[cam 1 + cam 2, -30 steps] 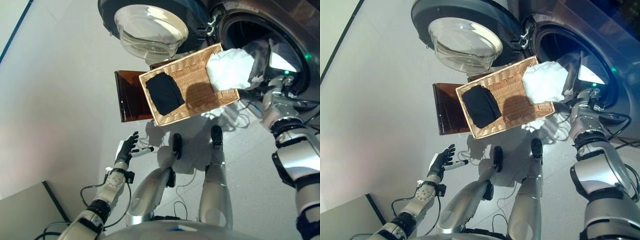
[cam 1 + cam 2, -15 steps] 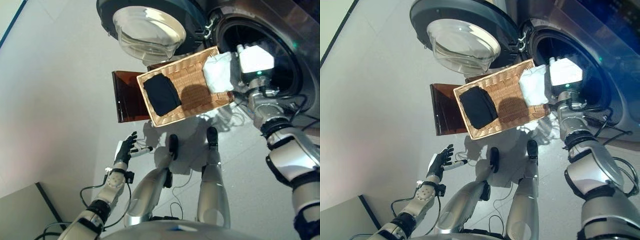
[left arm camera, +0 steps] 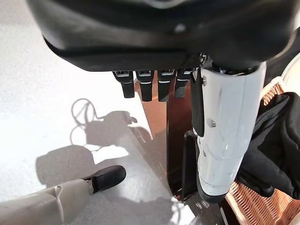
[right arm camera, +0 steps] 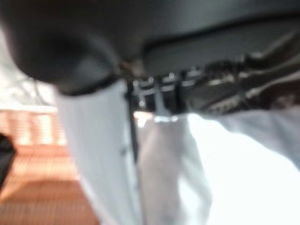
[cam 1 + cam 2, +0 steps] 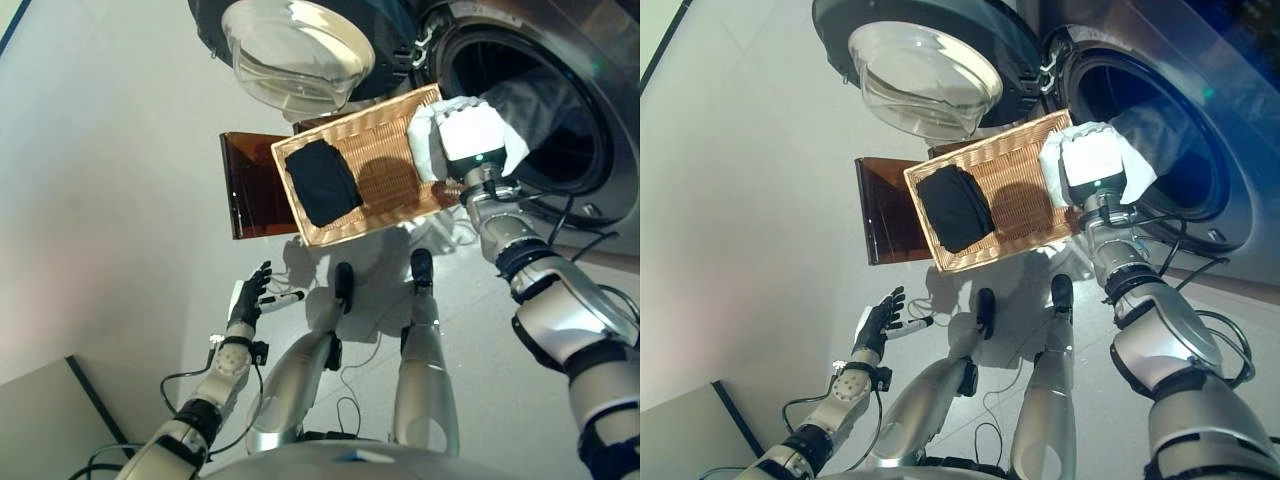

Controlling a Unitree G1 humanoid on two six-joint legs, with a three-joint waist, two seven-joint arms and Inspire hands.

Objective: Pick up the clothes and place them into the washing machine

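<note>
The right hand (image 5: 478, 140) sits at the upper right of the head views, over the white garment (image 5: 430, 140) that drapes across the right end of the wicker basket (image 5: 385, 175) and over its rim toward the open drum (image 5: 530, 110) of the washing machine. Its fingers are buried in the cloth and its own wrist view is smeared, but they can be made out there as spread apart, not clamped on the fabric. A second piece, the black garment (image 5: 322, 183), lies folded at the basket's left end, untouched. The left hand (image 5: 250, 297) hangs idle at the lower left with fingers straight and apart, holding nothing. The step in hand looks like gathering the white cloth for the lift. To do it well, the fingers should take a full bunch of fabric rather than an edge, rise clear of the rim so the basket is not dragged, then carry deep past the door seal so nothing trails out.
</note>
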